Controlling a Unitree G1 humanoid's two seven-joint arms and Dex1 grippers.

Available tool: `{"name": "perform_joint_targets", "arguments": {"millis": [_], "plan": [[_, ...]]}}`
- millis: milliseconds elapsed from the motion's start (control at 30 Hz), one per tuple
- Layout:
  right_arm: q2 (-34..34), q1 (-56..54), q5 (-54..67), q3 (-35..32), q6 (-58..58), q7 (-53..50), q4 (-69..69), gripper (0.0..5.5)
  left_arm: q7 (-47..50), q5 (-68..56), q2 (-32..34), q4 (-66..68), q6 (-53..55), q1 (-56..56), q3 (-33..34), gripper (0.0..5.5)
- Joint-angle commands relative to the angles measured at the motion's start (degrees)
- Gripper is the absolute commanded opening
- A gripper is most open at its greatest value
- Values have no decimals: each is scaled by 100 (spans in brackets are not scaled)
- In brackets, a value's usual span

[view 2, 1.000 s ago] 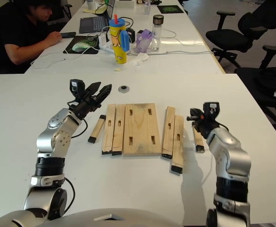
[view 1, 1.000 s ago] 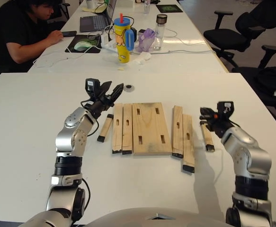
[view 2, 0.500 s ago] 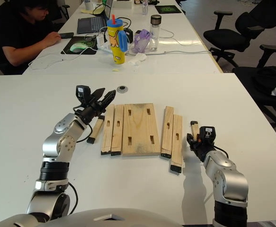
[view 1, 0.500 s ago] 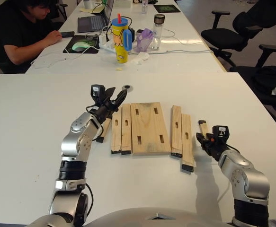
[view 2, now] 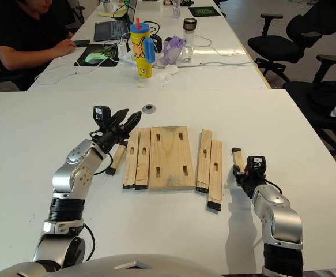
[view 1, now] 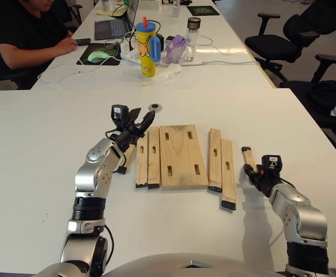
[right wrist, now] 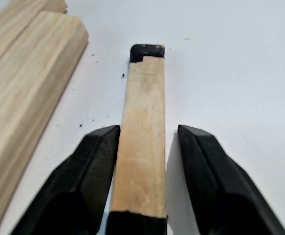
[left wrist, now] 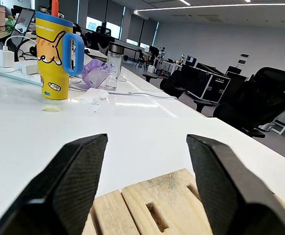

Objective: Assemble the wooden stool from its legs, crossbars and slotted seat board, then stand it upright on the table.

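The slotted seat board [view 1: 182, 156] lies flat mid-table, with two legs [view 1: 148, 157] to its left and two legs [view 1: 221, 164] to its right. A short crossbar [view 1: 124, 160] lies left of the left legs, partly under my left arm. My left gripper [view 1: 142, 121] hovers open over the far ends of the left legs [left wrist: 152, 208] and holds nothing. The other crossbar [right wrist: 141, 142] lies right of the right legs. My right gripper [view 1: 253, 171] is low at its near end, open, with fingers [right wrist: 96, 171] on either side of the bar.
A small round disc [view 1: 155, 107] lies on the table beyond the left legs. On the far table stand a yellow cup [view 1: 147, 49], a bottle [view 1: 193, 37] and a laptop [view 1: 116, 26]. Office chairs [view 1: 283, 40] stand at the right.
My right gripper has dropped from above the table to the near end of the right crossbar, straddling it. The left gripper edged toward the left legs. The head view shifted a little.
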Motion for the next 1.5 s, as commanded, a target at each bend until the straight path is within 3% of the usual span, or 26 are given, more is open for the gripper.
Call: {"name": "perform_joint_targets", "arguments": {"millis": [33,233,400,567,833,1000,1500], "plan": [[-30,55,5,128,118,163,333,219,16,66,26,59,-8,11,9,302],[157,-5,239,6,339,187,404,131,34,70,40,47,16,-8,42,302],[203,-176,238,-35,236,85,447,130,43,-88,27,38,141,-104,192,302],[312,-970,223,-23,-1458,312,183,130,191,-1333,-324,-96,985,-477,813,302],[736,-1470,204,1097,-3107,1168,299,130,770,-3337,-820,-96,2414,-1013,1418,302],[726,-1360,179,1574,-3569,1676,57,130,916,-3483,-769,-97,2613,-1186,1321,302],[551,-1336,-125,1930,-3989,1935,113,130,759,-3543,-694,-235,2828,-1203,941,302]]}}
